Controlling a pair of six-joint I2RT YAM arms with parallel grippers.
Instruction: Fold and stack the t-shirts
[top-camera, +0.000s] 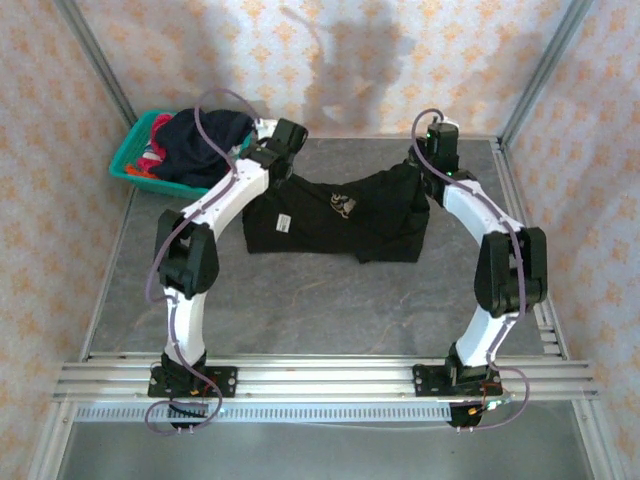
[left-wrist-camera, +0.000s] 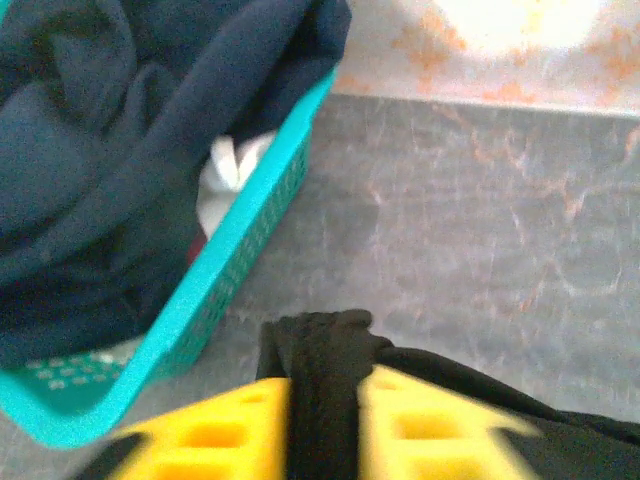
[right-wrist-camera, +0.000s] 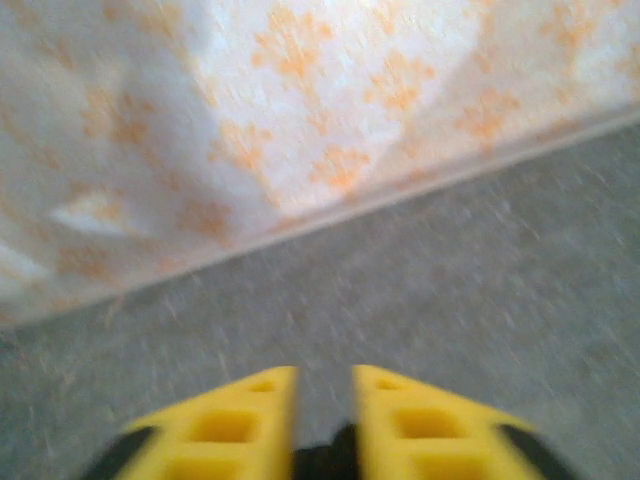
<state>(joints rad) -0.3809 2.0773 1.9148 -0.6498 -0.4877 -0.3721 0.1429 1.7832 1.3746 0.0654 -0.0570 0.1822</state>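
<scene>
Top external view: black t-shirt (top-camera: 340, 215) hangs over the table (top-camera: 300, 300), between both arms. Left gripper (left-wrist-camera: 325, 380) is opening around a fold of it beside the teal basket (left-wrist-camera: 255, 215). Right gripper (right-wrist-camera: 323, 378): fingers slightly parted; grip cannot be determined.

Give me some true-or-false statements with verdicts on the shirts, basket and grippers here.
1. The black t-shirt hangs over the table. True.
2. The teal basket is empty. False: it holds a navy shirt and red-pink cloth.
3. Black cloth sits between the fingers of the left gripper. True.
4. The basket stands at the near right corner. False: far left corner.
5. The fingers of the right gripper are pressed together. False: a gap shows between them.
</scene>
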